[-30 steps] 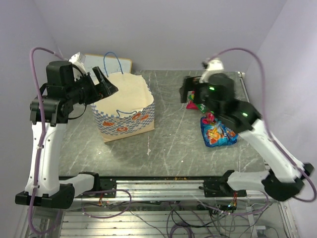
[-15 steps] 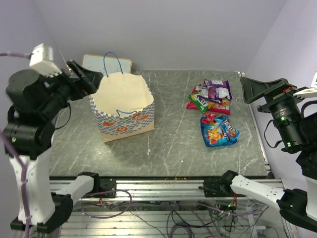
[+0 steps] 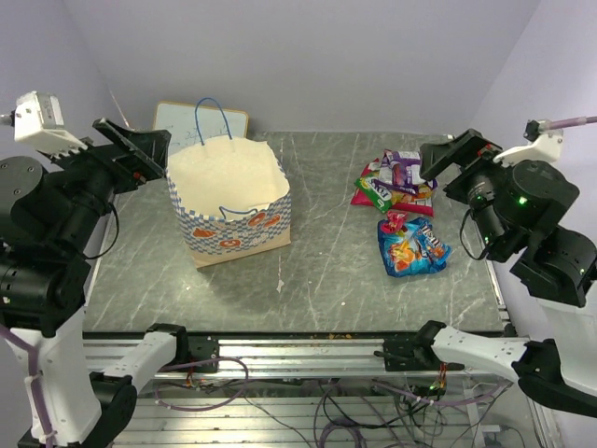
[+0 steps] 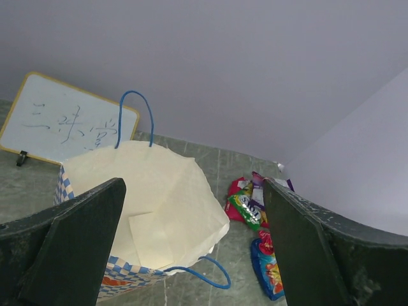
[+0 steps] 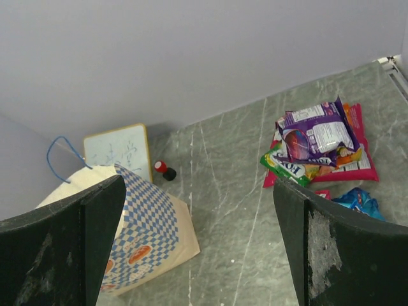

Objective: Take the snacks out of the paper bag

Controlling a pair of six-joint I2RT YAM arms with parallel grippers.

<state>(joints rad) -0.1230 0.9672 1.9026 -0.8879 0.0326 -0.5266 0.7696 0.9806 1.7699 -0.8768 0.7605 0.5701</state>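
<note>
Both arms hang above the table (image 3: 326, 280), the left gripper (image 3: 154, 149) and right gripper (image 3: 437, 170) each spread wide and holding nothing. The paper bag (image 3: 233, 229) stands upright and open at the far left; the snacks (image 3: 399, 177) lie heaped at the far right, the blue packet (image 3: 410, 250) just nearer than the heap. Since the left wrist view shows only pale lining inside, the job is likely done: both arms are drawing up and back to rest.
</note>
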